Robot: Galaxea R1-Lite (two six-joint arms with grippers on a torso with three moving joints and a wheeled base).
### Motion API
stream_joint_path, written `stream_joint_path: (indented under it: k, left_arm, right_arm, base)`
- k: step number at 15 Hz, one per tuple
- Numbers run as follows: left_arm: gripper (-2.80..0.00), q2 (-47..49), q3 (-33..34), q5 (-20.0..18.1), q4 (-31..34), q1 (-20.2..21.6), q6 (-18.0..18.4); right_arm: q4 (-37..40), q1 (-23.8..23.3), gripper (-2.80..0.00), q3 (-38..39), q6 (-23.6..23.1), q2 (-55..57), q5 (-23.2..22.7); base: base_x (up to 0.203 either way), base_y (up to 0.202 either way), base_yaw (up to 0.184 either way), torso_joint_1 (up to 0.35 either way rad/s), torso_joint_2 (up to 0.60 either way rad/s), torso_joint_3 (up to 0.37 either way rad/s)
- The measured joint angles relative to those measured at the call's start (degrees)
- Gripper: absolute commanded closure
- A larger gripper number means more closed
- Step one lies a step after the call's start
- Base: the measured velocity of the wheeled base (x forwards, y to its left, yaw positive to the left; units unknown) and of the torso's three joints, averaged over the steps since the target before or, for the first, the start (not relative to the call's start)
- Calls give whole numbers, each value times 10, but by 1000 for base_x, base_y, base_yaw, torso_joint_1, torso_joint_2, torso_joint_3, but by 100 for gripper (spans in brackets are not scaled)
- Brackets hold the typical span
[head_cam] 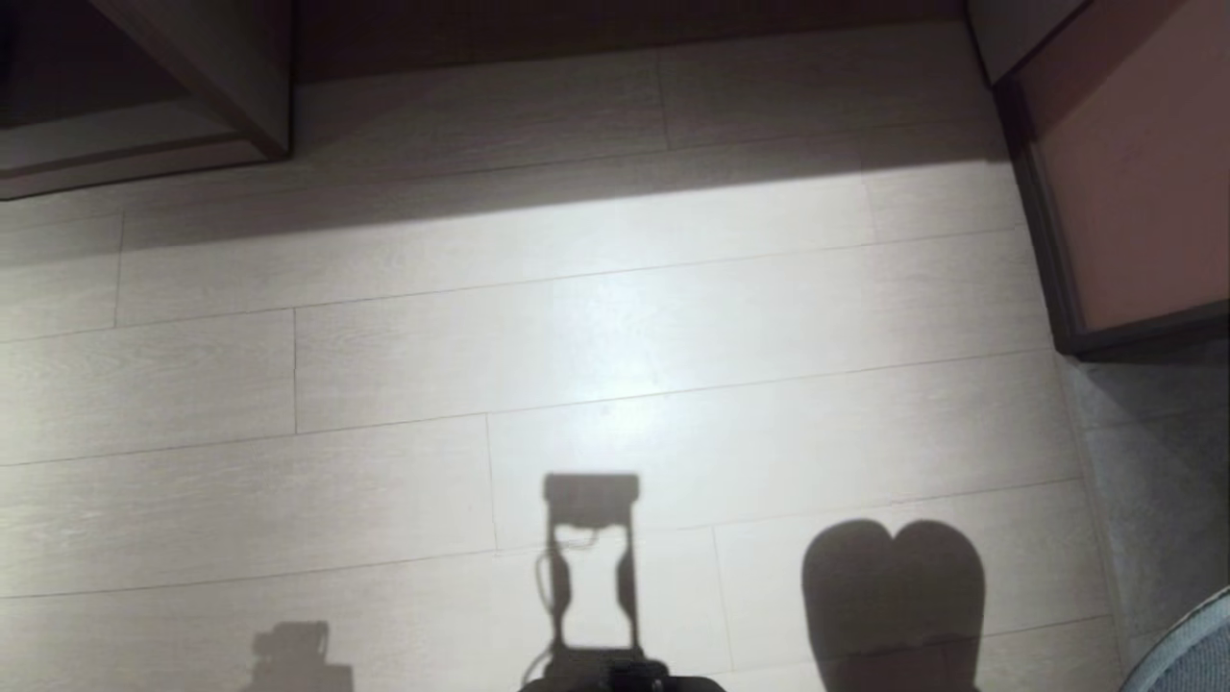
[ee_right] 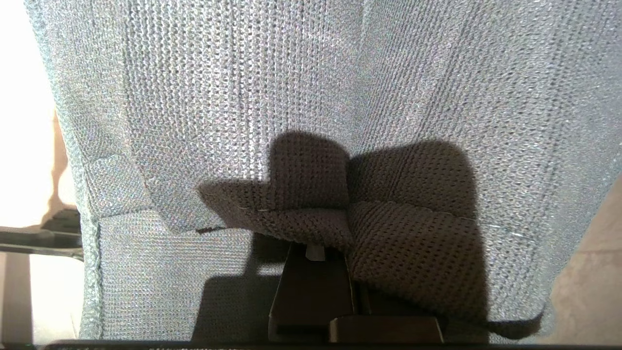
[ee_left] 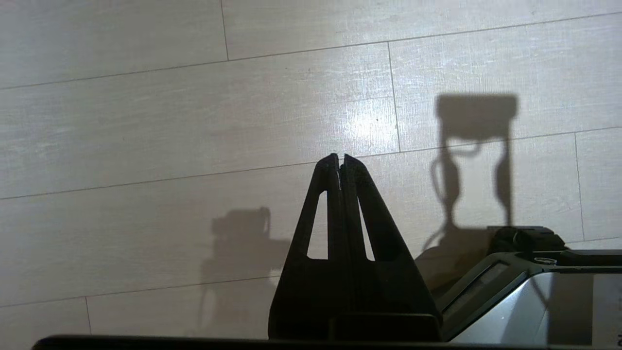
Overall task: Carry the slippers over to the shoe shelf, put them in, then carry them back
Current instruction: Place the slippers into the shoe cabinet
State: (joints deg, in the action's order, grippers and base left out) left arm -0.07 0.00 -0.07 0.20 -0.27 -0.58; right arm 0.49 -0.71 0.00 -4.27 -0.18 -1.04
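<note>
Head view: pale plank floor [head_cam: 615, 317], no writing anywhere. The shoe shelf [head_cam: 115, 144] sits upper left, a cabinet [head_cam: 1134, 192] upper right. A grey-blue sliver of the slippers [head_cam: 1192, 646] shows at the lower right corner; their rounded shadow falls on the floor beside it.

Left wrist view: left gripper [ee_left: 341, 163] clenched tight, nothing in it, above bare floor.

Right wrist view: right gripper [ee_right: 316, 253] clamped on the slippers' knit fabric; they fill the frame, and their long axis cannot be told.
</note>
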Motion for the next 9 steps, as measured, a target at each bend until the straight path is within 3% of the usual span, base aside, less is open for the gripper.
stream_joint_path:
  k: [9]
  left_arm:
    - [0,0,0,0,0,0,0]
  right_arm:
    - [0,0,0,0,0,0,0]
  base:
    - [0,0,0,4,3,204]
